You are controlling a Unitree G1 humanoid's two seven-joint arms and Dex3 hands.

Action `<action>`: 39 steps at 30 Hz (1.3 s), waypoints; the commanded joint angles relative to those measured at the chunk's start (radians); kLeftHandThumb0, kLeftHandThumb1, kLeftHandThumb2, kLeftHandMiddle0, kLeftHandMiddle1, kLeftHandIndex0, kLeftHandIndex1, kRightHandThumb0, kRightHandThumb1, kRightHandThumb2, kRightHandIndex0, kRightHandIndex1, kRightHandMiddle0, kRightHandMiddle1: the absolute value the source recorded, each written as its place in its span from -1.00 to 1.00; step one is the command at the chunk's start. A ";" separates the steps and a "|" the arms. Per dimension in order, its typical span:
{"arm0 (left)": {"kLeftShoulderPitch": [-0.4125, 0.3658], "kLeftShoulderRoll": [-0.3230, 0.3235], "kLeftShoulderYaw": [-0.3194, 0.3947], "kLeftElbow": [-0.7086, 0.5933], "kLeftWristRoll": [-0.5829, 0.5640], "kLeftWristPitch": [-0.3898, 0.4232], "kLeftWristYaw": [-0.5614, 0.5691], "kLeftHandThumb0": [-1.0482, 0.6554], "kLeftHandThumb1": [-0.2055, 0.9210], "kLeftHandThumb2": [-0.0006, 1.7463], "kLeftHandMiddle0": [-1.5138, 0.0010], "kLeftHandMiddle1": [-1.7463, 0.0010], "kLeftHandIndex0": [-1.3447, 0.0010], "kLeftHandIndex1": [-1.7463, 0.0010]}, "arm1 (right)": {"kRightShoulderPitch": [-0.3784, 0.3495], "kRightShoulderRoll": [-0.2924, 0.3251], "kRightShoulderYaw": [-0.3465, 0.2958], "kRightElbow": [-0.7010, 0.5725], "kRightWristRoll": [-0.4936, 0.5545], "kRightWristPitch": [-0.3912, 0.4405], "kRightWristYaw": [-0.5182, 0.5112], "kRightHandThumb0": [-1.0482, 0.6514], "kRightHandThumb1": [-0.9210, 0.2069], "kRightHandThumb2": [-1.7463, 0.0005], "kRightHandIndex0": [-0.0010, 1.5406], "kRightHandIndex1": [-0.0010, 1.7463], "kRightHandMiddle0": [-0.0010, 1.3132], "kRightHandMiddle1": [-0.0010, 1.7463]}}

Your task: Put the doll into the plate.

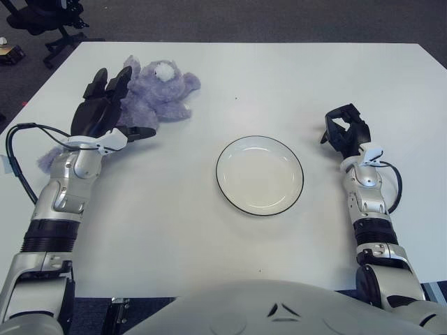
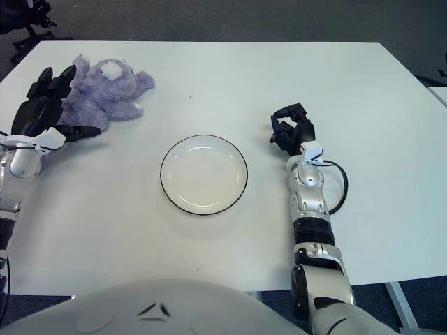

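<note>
Left hand reaches for the doll at the table's far left corner.

The left hand [image 1: 105, 112], fingers spread and holding nothing, hovers at the doll's [image 1: 157, 91] near side. The right hand [image 1: 346, 131], curled and unladen, shows right of the plate [image 1: 259, 174]. One doll, one plate, well apart. The plush looks soft and light; its body seems the surest hold.

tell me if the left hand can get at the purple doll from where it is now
Probably yes. The left hand is open right at the doll, its fingers over the near side, and nothing lies between them. The plate and right hand are well off to the side.
</note>
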 commanded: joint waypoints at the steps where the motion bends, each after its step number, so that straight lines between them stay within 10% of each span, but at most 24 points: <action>1: -0.011 -0.018 -0.017 0.011 0.018 0.036 0.012 -0.99 1.00 -0.92 0.97 1.00 0.87 0.94 | 0.041 0.008 0.001 0.030 -0.005 0.041 0.002 -0.19 -1.00 0.58 0.08 1.00 -0.45 0.83; 39: -0.023 -0.064 -0.155 0.183 0.124 0.060 0.209 -0.87 0.92 -0.99 0.94 0.99 0.66 0.92 | 0.056 -0.001 -0.001 0.000 0.001 0.056 0.023 -0.19 -1.00 0.56 0.07 1.00 -0.47 0.84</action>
